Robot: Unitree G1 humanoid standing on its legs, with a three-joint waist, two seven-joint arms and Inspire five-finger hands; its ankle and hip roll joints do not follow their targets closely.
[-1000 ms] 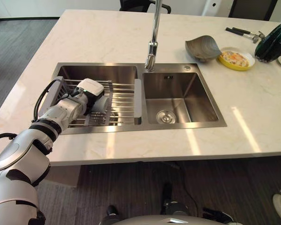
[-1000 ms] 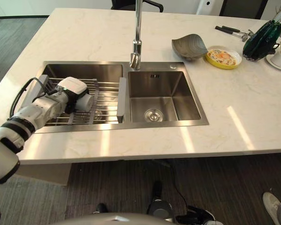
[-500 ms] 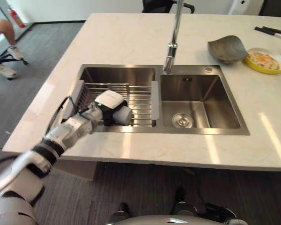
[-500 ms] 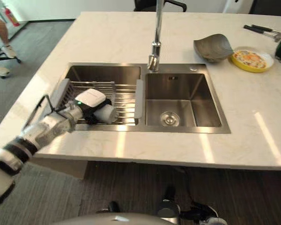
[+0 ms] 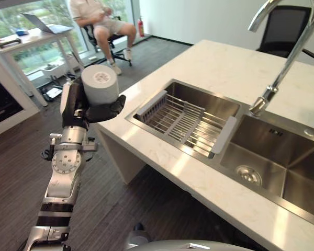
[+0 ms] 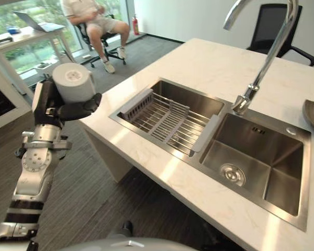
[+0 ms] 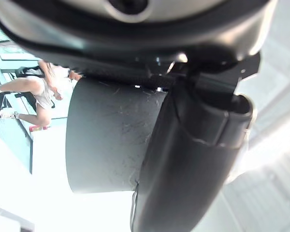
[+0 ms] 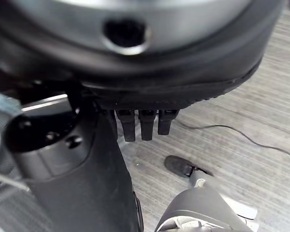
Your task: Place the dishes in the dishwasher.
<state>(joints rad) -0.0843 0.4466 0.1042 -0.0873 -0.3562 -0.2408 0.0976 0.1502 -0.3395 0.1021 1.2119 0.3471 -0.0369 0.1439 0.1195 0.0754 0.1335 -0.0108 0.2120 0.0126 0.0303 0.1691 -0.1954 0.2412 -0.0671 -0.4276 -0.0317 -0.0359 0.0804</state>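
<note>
Cup [image 5: 100, 83] now lifted out of the sink rack [image 5: 184, 122], clamped in curled fingers of left robot hand [image 5: 97, 111], carried well clear of the counter [image 5: 162, 157]. Ready for transfer toward dishwasher. Right robot hand [image 8: 142, 123] idle, fingers relaxed.

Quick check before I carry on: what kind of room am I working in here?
Likely an office kitchenette or showroom: a marble-look island with a double steel sink, drying rack and tall faucet, plus a person seated at a laptop desk. The left hand holds a grey cup.

Seated person [image 5: 102, 18] (head cut off by the frame edge), faucet [image 5: 282, 57] top likewise.
</note>
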